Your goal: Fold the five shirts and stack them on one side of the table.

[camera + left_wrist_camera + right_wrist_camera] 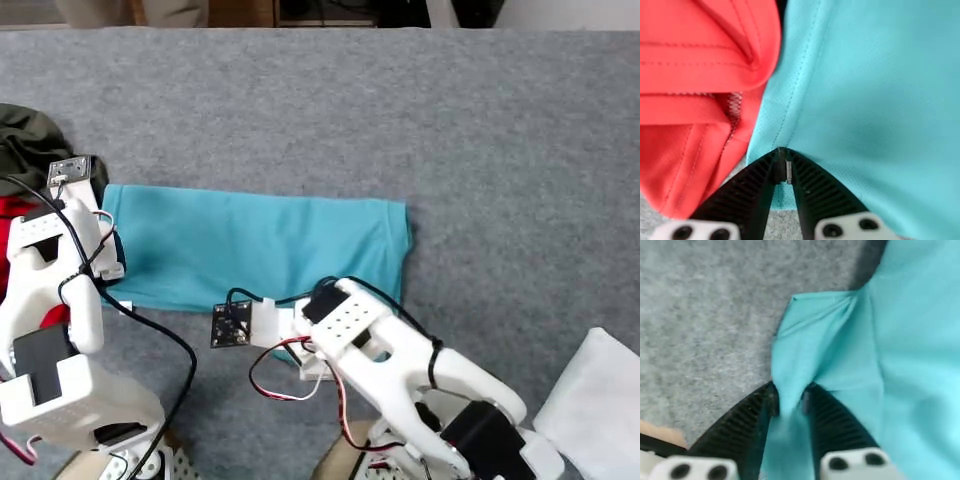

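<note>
Shirt (260, 250) — the teal one — lies flat on the tabletop (450, 120), left jaws pinched on its edge by the red shirt (690, 75), right jaws clamped on its near hem; the left should stay put while the right moves so the fold lands square.

**Robot test bench, lab-type room**

A table (480, 130) is covered wall to wall in grey felt. A white left arm (50, 310) and right arm (400, 360) are mounted at its near edge, with red and black wiring (272, 388) left exposed.
</note>
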`<state>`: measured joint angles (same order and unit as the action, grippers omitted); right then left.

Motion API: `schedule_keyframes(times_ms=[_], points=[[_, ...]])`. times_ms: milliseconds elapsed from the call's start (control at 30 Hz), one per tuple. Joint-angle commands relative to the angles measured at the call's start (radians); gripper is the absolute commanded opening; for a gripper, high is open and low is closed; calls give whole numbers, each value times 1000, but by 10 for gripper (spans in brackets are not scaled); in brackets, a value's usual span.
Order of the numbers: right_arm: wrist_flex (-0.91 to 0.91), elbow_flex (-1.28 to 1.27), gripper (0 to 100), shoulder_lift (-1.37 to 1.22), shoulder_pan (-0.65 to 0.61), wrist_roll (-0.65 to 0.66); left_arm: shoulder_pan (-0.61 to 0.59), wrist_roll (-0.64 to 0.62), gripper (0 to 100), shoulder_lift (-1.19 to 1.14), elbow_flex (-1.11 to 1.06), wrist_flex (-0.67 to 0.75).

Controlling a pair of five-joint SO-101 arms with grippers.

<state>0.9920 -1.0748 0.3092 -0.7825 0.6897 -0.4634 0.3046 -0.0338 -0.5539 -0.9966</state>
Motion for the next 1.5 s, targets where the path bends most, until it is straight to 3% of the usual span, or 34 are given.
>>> schedule_keyframes(times_ms=[0, 233, 533, 933, 1467], points=[[15, -4, 5, -61, -4, 0, 6, -5, 19, 39, 2, 5], [69, 111, 5, -59, 142, 3, 8, -5, 19, 39, 2, 9], [229, 414, 5, -68, 148, 63, 8, -5, 19, 38, 2, 11], [265, 717, 5, -295, 249, 198, 9, -5, 19, 38, 2, 12], [270, 1012, 5, -493, 240, 411, 9, -5, 19, 38, 2, 12]])
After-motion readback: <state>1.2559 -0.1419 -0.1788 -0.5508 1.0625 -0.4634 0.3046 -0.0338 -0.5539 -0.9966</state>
